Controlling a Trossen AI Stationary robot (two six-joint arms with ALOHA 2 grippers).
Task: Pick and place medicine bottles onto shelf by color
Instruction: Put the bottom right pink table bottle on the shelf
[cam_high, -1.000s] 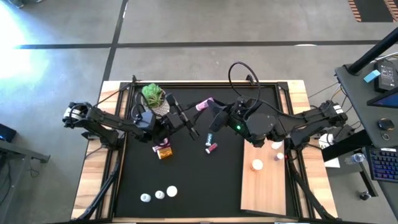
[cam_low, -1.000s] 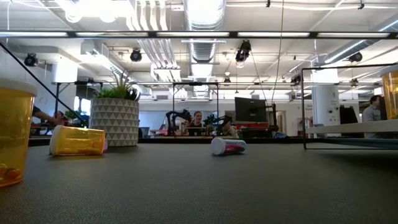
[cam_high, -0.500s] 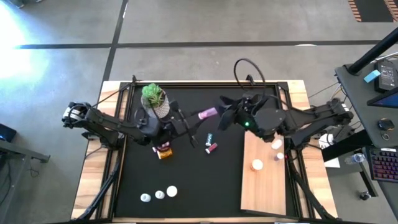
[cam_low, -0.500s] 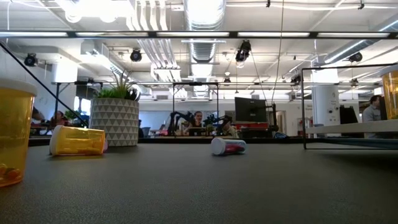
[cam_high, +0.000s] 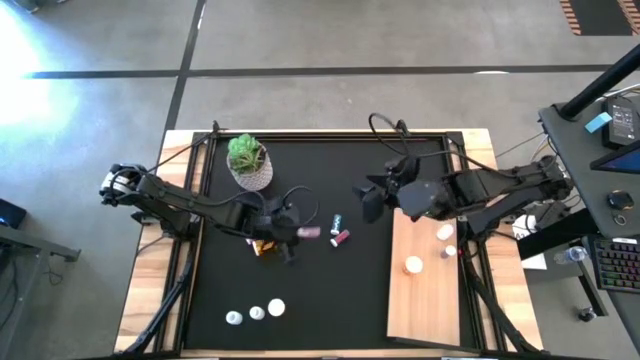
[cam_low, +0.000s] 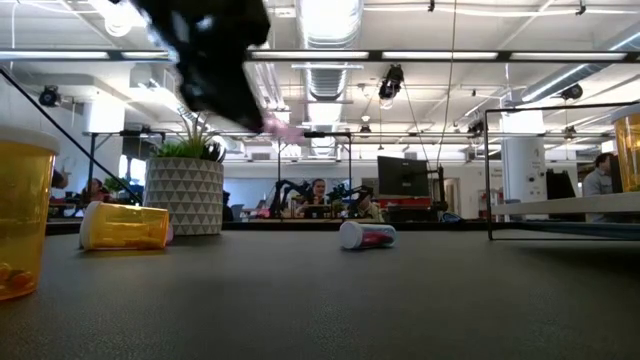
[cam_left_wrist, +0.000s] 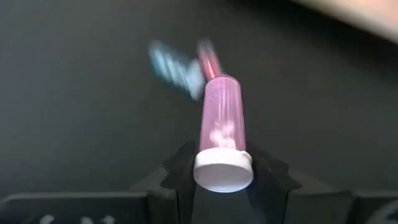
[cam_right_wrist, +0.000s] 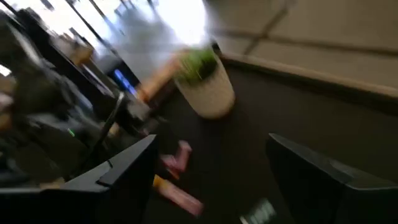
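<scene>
A pink bottle (cam_left_wrist: 221, 134) is pinched near its white cap by the left tool (cam_high: 297, 232), held above the black mat (cam_high: 300, 280) near the middle of the desk. Just beside it on the mat lie a teal-banded bottle (cam_high: 336, 221) and a small magenta bottle (cam_high: 341, 238). The right tool (cam_high: 368, 199) is spread wide and holds nothing, near the pale wooden shelf (cam_high: 425, 295).
</scene>
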